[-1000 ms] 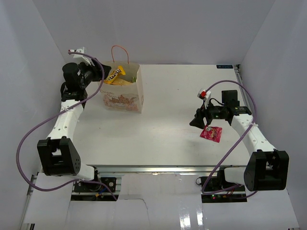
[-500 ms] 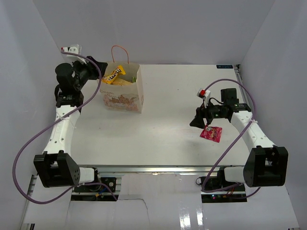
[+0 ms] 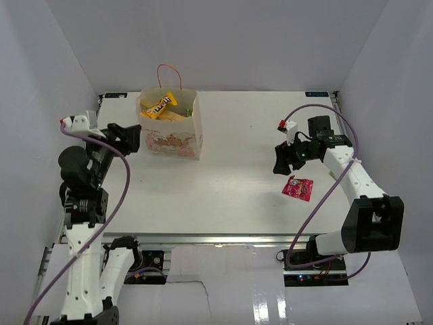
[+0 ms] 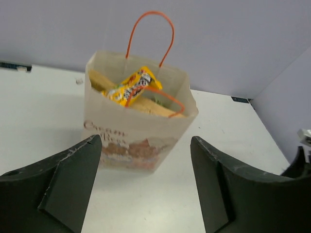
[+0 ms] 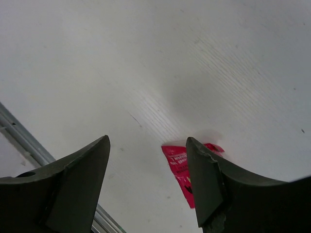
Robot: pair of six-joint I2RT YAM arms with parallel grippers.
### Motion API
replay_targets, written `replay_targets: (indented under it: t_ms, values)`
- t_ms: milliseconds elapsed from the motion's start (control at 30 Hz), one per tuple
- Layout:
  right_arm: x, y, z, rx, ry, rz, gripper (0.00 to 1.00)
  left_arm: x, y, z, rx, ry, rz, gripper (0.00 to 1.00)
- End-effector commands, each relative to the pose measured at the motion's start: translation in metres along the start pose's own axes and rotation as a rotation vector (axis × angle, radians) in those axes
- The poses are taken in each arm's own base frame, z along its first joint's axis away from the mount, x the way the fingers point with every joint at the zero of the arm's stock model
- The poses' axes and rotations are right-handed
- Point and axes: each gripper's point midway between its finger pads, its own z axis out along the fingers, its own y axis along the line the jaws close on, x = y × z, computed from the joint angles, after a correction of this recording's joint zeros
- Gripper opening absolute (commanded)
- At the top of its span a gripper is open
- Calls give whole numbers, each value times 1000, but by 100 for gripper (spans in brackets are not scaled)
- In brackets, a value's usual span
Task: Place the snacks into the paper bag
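Tabletop [image 3: 230, 162]: We saw a white surface boxed in by pale walls, with both arm bases at its near edge.

Paper bag [image 3: 172, 139]: It stood upright near the far-left corner of the tabletop with its mouth open. The cream front carried a pinkish-brown picture and script. From the left wrist view we could read only part of the lettering.

Left hand [image 3: 128, 139]: It hung in the air just to the left of the paper bag, apart from it. Its dark fingers [image 4: 73, 170] were spread wide and released, with nothing between them. The left wrist view framed the bag between them.

Right hand [image 3: 283, 161]: It hovered over the right side of the tabletop, far from the paper bag. The fingers [image 5: 77, 174] were parted and released, grasping nothing.

Snacks in the bag: We made out golden-toned packaging and a glimpse of green below the rim. They were too hidden for us to name each one.

Yellow candy packet [image 3: 161, 106]: It lay slanted on top of the other contents, inside the mouth of the paper bag.

Red-pink pouch [image 3: 298, 187]: It lay flat on the tabletop, near the right hand on its near side and not touching it. In the right wrist view one finger partly covered it.

Cord handles [image 3: 169, 71]: One thin orange-red loop stood above the far rim. The other drooped across the opening.
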Motion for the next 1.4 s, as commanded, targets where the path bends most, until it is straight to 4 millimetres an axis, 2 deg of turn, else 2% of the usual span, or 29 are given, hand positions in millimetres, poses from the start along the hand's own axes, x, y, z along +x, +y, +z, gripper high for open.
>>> replay_targets:
  t_ms: [0, 67, 133, 300, 367, 533, 733, 867, 967, 1067, 1167, 1267, 1367]
  values:
    - [41, -36, -11, 200, 232, -1, 70, 57, 20, -33, -139, 150, -143, 85]
    - [65, -41, -9, 216, 315, -18, 71, 73, 17, -52, -143, 153, -202, 90]
    - [77, -46, -13, 205, 372, -121, 74, 94, 14, -66, -138, 176, -264, 93]
    - [81, -47, -17, 91, 398, -357, 75, 129, 8, -80, -113, 239, -358, 95]
    - [86, -58, -16, 77, 441, -447, 75, 138, 9, -81, -116, 249, -387, 95]
    - [101, -80, 1, 17, 516, -478, 73, 154, 5, -80, -88, 308, -429, 96]
    - [99, -102, 19, 22, 521, -455, 71, 169, 2, -83, -75, 346, -479, 96]
    - [105, -108, 29, 20, 533, -431, 70, 175, 2, -85, -80, 348, -505, 96]
    - [116, -105, 36, 1, 532, -413, 68, 173, 2, -86, -81, 341, -504, 96]
    - [126, -98, 42, -21, 527, -388, 64, 176, 3, -85, -84, 348, -506, 97]
    - [133, -88, 45, -50, 513, -360, 54, 182, 4, -85, -88, 365, -521, 97]
    - [128, -75, 45, -72, 463, -332, 34, 188, 4, -83, -85, 372, -536, 97]
    - [114, -58, 44, -116, 378, -309, 21, 192, 5, -80, -82, 379, -549, 97]
